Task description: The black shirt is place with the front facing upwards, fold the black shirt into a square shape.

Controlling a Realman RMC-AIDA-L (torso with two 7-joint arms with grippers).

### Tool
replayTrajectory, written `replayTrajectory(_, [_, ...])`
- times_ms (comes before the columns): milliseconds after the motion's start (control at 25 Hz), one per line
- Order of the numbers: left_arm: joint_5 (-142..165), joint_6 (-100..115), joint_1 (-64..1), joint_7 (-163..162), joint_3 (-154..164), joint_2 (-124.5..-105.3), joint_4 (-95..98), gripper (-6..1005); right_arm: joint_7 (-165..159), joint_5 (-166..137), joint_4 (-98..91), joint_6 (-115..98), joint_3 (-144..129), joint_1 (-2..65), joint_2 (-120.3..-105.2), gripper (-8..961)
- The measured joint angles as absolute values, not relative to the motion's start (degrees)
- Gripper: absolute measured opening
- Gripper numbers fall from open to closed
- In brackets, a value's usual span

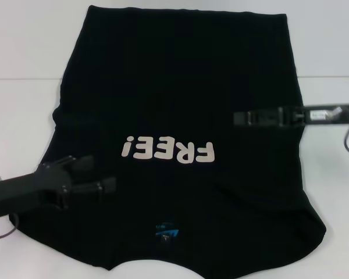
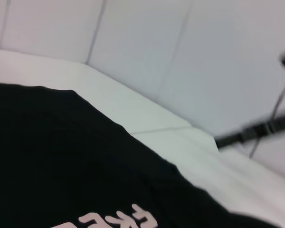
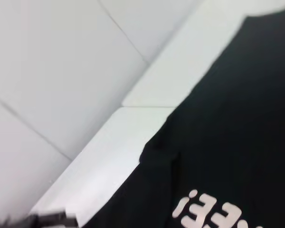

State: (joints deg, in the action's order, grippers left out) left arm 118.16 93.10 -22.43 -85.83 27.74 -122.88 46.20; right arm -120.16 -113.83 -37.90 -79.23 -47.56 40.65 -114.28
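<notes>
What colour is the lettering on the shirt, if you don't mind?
Cream lettering on the black shirt, clearest in the head view.

A white table (image 1: 23, 70) (plain, with seams) meets a pale panelled wall (image 2: 147, 42).

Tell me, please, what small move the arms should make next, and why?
Probably draw both claws back to the shirt's side edges to grasp them. The black shirt lies flat, seemingly unfolded, lettering up; the open left claw and the right claw are over the cloth, holding nothing.
</notes>
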Motion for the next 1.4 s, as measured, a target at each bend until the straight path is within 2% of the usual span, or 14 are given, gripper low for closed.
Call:
replayTrajectory(40, [118.2, 93.8, -22.6, -88.3, 26.8, -122.55, 46.4, 943, -115.9, -112.8, -37.8, -79.8, -47.5, 39.1, -114.57, 327])
replayTrajectory(120, [118.5, 95.5, -23.0, -95.3, 24.9, -121.63, 46.7, 943, -109.0, -112.2, -37.8, -80.4, -47.4, 36.9, -115.41, 578])
replayTrajectory(320, [123.4, 97.5, -24.0, -116.2, 19.5, -118.45, 50.0, 942, -88.6, -110.4, -37.6, -83.6, -47.5, 31.2, -118.99, 776])
replayTrajectory(400, [126.3, 98.8, -24.2, -122.0, 16.7, -117.51, 51.7, 942, -82.0, -109.2, -36.6, -84.4, -47.7, 29.8, -119.96, 834])
replayTrajectory(560, [134.7, 101.3, -24.4, -133.4, 12.8, -115.43, 54.5, 942, -75.0, -108.6, -31.3, -83.4, -48.0, 29.7, -119.84, 907])
replayTrajectory(760, [145.9, 102.1, -26.4, -140.0, 11.1, -113.98, 55.3, 941, -69.9, -109.1, -29.3, -81.5, -48.8, 30.2, -119.9, 902])
replayTrajectory(1400, [148.6, 89.7, -26.8, -138.7, 13.5, -114.34, 48.7, 939, -69.4, -109.2, -29.1, -81.3, -51.9, 30.8, -119.79, 902])
